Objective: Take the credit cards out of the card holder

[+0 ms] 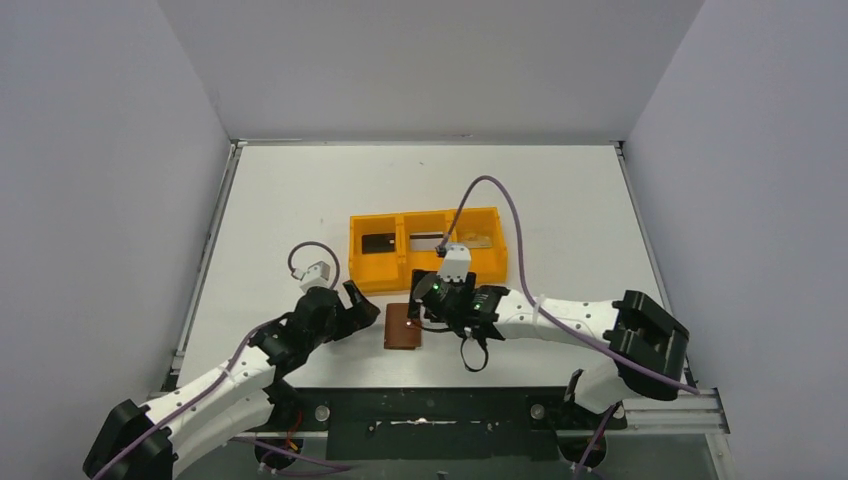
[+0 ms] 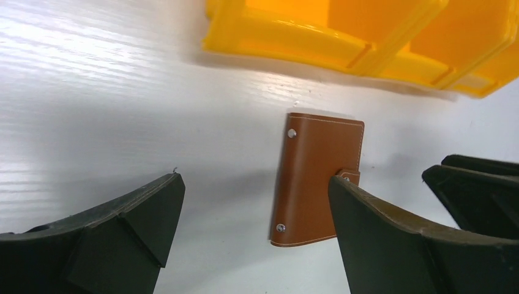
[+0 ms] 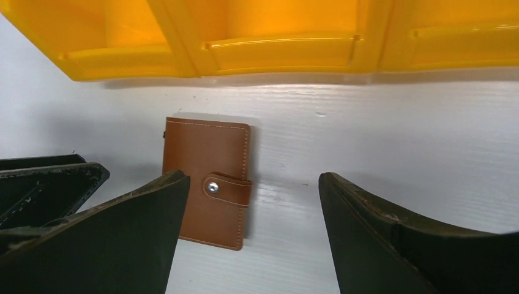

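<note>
Card holder (image 1: 404, 327) closed, snap tab fastened, flat on tabletop (image 1: 300, 200), lower centre of top view. Left gripper (image 2: 256, 180) spread, empty, just left of it. Right gripper (image 3: 252, 177) spread, empty, just right. Orange tray (image 1: 385, 277) just above; 1 black card (image 1: 378, 243) in its left compartment.

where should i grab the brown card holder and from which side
Probably from straight above, pinching the card holder across its narrow width, a finger on each long edge, away from the snap tab. It lies flat and closed on the table, leaving only thin edges.
</note>
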Motion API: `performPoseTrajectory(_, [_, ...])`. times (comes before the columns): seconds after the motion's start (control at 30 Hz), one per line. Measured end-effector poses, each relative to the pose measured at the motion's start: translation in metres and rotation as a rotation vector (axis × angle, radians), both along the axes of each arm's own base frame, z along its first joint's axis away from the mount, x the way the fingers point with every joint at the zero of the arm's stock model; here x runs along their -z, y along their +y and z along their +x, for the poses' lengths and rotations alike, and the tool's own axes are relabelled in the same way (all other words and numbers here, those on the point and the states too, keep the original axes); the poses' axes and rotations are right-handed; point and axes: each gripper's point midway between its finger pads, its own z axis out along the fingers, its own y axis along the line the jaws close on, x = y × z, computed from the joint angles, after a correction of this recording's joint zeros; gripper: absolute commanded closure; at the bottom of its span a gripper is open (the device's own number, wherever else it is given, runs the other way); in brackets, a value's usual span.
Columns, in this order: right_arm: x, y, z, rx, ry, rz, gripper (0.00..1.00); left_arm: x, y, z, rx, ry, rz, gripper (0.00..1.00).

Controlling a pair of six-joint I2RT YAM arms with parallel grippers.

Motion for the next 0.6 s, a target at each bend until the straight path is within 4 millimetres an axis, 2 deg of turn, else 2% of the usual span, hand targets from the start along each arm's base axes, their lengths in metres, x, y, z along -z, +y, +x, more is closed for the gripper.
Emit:
performPoseTrajectory(0.13, [0.001,0.023,-0.003,-0.018,-0.025,-0.025,0.19,-0.002,0.018,0.002,-0.1,0.006,-0.039,0.09])
performPoseTrajectory(0.2, [0.007,0.028,-0.006,-0.028,-0.021,-0.029,0.25,-0.005,0.024,0.003,-0.129,-0.003,-0.06,0.12])
performPoseTrajectory(0.4, [0.032,0.033,-0.01,-0.001,0.04,-0.066,0.41,-0.006,0.024,-0.003,-0.114,-0.025,-0.109,0.25])
performPoseTrajectory(0.6, [0.041,0.05,-0.009,-0.009,0.073,-0.089,0.46,-0.002,0.02,-0.007,-0.09,0.001,-0.117,0.3])
